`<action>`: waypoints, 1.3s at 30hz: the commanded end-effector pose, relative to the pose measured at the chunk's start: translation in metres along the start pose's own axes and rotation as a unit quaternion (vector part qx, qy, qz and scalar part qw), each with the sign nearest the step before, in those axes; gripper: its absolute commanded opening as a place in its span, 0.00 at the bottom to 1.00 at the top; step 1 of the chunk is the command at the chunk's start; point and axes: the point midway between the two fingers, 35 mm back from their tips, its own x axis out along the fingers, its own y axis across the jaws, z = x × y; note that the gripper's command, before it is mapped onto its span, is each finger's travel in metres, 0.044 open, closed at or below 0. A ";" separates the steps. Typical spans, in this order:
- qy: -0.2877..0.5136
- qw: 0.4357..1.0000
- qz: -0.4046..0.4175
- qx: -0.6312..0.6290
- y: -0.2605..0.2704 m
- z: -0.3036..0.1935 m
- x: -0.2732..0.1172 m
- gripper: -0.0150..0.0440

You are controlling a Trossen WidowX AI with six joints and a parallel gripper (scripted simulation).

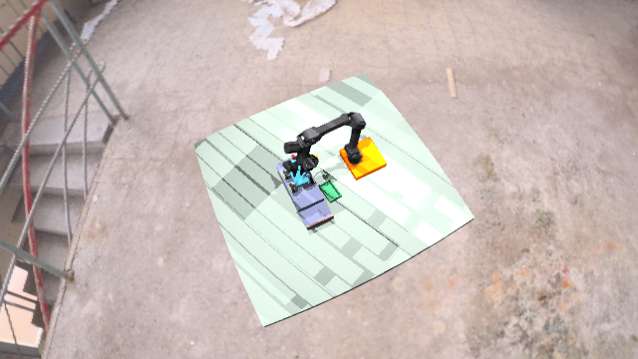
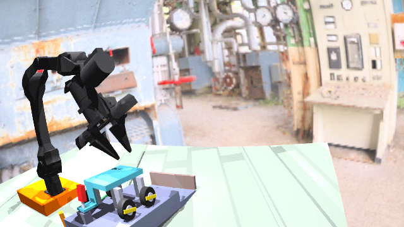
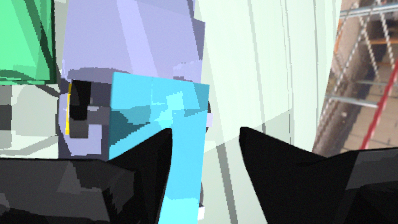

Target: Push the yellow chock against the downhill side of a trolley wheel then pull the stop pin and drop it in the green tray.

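The cyan trolley (image 1: 299,176) (image 2: 113,177) (image 3: 187,165) stands on the blue-grey ramp (image 1: 315,214) (image 2: 170,197) (image 3: 135,40). The red-headed stop pin (image 2: 81,193) (image 1: 293,157) stands upright at the trolley's uphill end. My gripper (image 2: 124,155) (image 3: 206,134) is partly open and empty, pointing down above the trolley. In the wrist view one finger overlaps the trolley's top and the other is beyond its side. Only a bit of the yellow chock (image 1: 316,157) shows past the arm, beside the ramp's uphill end; its base is hidden. The green tray (image 1: 330,191) (image 3: 25,40) sits beside the ramp.
The arm stands on an orange base block (image 1: 371,157) (image 2: 45,202), on the tray's side of the ramp. A pinkish-brown end board (image 2: 173,180) (image 1: 320,221) stands across the ramp's downhill end. The trolley's wheels (image 2: 148,196) carry yellow bars.
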 end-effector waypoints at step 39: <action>0.128 0.920 0.207 0.306 0.195 -0.117 -0.007 0.58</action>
